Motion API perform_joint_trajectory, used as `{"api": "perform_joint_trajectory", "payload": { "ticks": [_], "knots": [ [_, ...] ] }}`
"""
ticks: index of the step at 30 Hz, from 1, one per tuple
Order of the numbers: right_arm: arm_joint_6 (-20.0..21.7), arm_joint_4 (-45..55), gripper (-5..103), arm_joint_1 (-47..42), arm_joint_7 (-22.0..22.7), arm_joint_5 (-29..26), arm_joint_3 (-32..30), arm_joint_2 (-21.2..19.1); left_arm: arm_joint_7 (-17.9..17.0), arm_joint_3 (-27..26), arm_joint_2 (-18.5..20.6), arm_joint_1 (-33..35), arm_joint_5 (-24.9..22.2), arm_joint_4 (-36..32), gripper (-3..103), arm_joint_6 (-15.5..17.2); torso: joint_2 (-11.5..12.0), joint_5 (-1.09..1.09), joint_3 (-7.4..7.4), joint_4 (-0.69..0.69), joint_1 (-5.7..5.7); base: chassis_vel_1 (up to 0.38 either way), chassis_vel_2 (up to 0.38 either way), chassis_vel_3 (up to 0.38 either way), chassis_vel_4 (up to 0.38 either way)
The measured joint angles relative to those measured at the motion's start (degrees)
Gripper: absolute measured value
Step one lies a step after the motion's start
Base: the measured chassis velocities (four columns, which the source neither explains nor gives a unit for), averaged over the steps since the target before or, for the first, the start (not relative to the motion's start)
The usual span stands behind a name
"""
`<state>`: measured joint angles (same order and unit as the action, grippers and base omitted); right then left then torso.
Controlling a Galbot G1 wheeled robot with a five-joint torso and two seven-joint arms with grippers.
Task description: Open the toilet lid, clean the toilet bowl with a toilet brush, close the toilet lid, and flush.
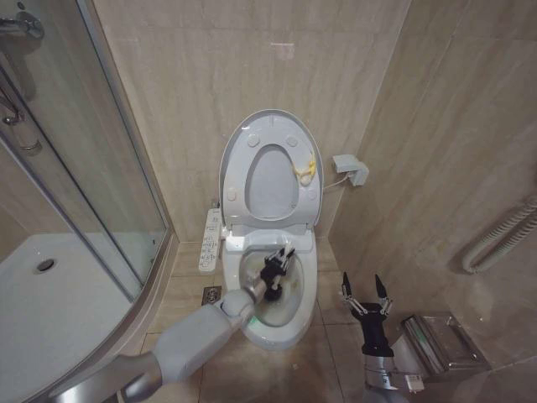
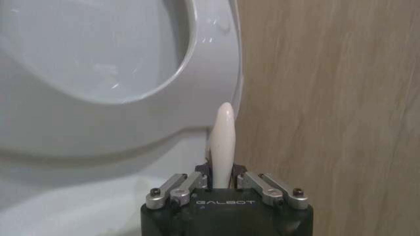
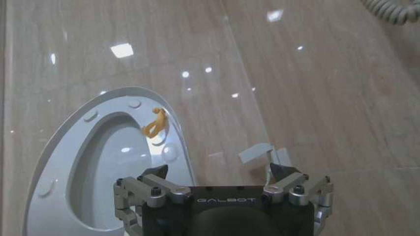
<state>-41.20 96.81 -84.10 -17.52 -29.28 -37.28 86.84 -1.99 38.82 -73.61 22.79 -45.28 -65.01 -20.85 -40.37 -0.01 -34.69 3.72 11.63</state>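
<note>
Beige wall tiles back the raised toilet lid [image 1: 270,143] while the left claw [image 1: 276,267], clenched on the toilet brush [image 2: 223,142] handle, works over the toilet bowl [image 1: 273,323]; right claw [image 1: 364,294] hangs released beside it; scrubbing seems underway, needing downward sweeps.

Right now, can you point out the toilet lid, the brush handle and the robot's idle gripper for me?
toilet lid [image 1: 252,134]: head view, raised flap's upper left rim.
toilet brush [image 2: 223,142]: left wrist view, white handle held in the left gripper [image 2: 223,189].
right gripper [image 1: 364,291]: head view, between its open fingertips.
</note>
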Motion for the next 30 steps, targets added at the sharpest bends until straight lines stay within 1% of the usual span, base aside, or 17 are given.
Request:
{"api": "perform_joint_trajectory", "payload": {
  "ticks": [3, 4, 6, 8, 10, 11, 12, 14, 15, 17, 19, 22, 24, 27, 28, 29, 30],
  "knots": [
    [0.05, -0.90, 100, 0.23, 0.00, 0.30, -0.36, 0.66, 0.81, 0.73, -0.27, 0.34, -0.39, 3.00, 20, -1.19, 0.00, 0.00, 0.00, -0.02, 0.00, 0.000, 0.000, 0.000, 0.000],
    [0.05, -0.90, 100, 0.23, 0.00, 0.30, -0.36, 0.66, 0.81, 0.73, -0.27, 0.34, -0.39, 3.00, 20, -1.19, 0.00, 0.00, 0.00, -0.02, 0.00, 0.000, 0.000, 0.000, 0.000],
    [0.15, -1.83, 100, 0.53, 0.00, 0.45, -0.49, 0.89, 1.29, 0.90, -0.10, 1.20, 0.19, 5.15, 20, -1.86, 0.00, 0.00, 0.01, -0.07, -0.01, 0.000, 0.000, 0.000, 0.000],
    [0.17, -2.15, 100, 0.57, 0.00, 0.48, -0.62, 0.92, 1.45, 1.20, 0.04, 1.25, 0.24, 5.24, 20, -2.01, 0.00, 0.00, 0.01, -0.09, 0.00, 0.000, 0.000, 0.000, 0.000],
    [0.16, -2.63, 100, 0.60, 0.01, 0.49, -0.94, 1.00, 1.46, 2.08, 0.13, 0.66, -0.35, 3.69, 20, -1.95, 0.00, 0.01, 0.00, -0.11, 0.00, 0.000, 0.000, 0.000, 0.000],
    [0.14, -2.81, 100, 0.61, 0.02, 0.49, -1.13, 1.11, 1.41, 2.51, 0.01, -0.19, -0.93, 2.00, 20, -1.68, 0.00, 0.01, -0.01, -0.10, 0.00, 0.000, 0.000, 0.000, 0.000],
    [0.14, -2.81, 100, 0.61, 0.02, 0.49, -1.13, 1.11, 1.41, 2.51, 0.01, -0.19, -0.93, 2.00, 20, -1.68, 0.00, 0.01, -0.01, -0.10, 0.00, 0.000, 0.000, 0.000, 0.000],
    [0.09, -2.85, 100, 0.54, 0.06, 0.54, -1.39, 1.89, 1.45, 3.23, -1.53, -3.44, -1.52, -0.11, 20, -2.29, 0.00, 0.00, 0.00, 0.01, 0.00, 0.000, 0.000, 0.000, 0.000],
    [0.06, -2.80, 100, 0.43, 0.06, 0.67, -1.40, 2.13, 1.55, 3.51, -1.87, -4.04, -1.50, 0.44, 20, -2.81, 0.00, 0.01, 0.00, 0.03, 0.00, 0.000, 0.000, 0.000, 0.000],
    [0.03, -2.75, 100, 0.33, 0.06, 0.79, -1.38, 2.29, 1.71, 3.74, -2.08, -4.18, -1.29, 1.61, 19, -3.33, 0.00, 0.01, 0.00, 0.03, 0.00, 0.000, 0.000, 0.000, 0.000],
    [-0.01, -2.45, 100, 0.13, 0.05, 0.92, -1.32, 2.43, 2.42, 3.85, -2.18, -2.93, 0.24, 5.77, 19, -4.65, 0.00, 0.02, -0.01, -0.06, 0.00, 0.000, 0.000, 0.000, 0.000],
    [-0.03, -2.14, 100, 0.02, 0.05, 0.92, -1.39, 2.40, 2.73, 3.79, -2.10, -1.68, 1.19, 8.15, 19, -5.43, 0.00, -0.01, 0.00, -0.09, 0.00, 0.000, 0.000, 0.000, 0.000],
    [-0.04, -1.84, 100, -0.08, 0.04, 0.91, -1.47, 2.35, 2.79, 3.89, -2.06, -1.29, 1.60, 8.52, 19, -5.74, 0.00, 0.00, 0.01, -0.11, 0.00, 0.000, 0.000, 0.000, 0.000],
    [-0.10, -1.46, 100, -0.21, 0.05, 0.86, -1.64, 2.40, 2.56, 4.06, -2.56, -2.02, 1.38, 7.15, 19, -5.62, 0.00, 0.01, 0.00, -0.09, 0.00, 0.000, 0.000, 0.000, 0.000],
    [-0.17, -1.38, 100, -0.27, 0.05, 0.84, -1.66, 2.49, 2.42, 4.06, -3.41, -3.02, 1.19, 6.66, 19, -5.89, 0.00, 0.01, -0.01, -0.06, 0.00, 0.000, 0.000, 0.000, 0.000],
    [-0.23, -1.33, 100, -0.34, 0.04, 0.85, -1.66, 2.62, 2.37, 3.94, -4.31, -4.01, 1.08, 6.78, 19, -6.53, 0.00, 0.00, 0.00, 0.00, 0.00, 0.000, 0.000, 0.000, 0.000],
    [-0.23, -1.33, 100, -0.34, 0.04, 0.85, -1.66, 2.62, 2.37, 3.94, -4.31, -4.01, 1.08, 6.78, 19, -6.53, 0.00, 0.00, 0.00, 0.00, 0.00, 0.000, 0.000, 0.000, 0.000]
  ]
}}
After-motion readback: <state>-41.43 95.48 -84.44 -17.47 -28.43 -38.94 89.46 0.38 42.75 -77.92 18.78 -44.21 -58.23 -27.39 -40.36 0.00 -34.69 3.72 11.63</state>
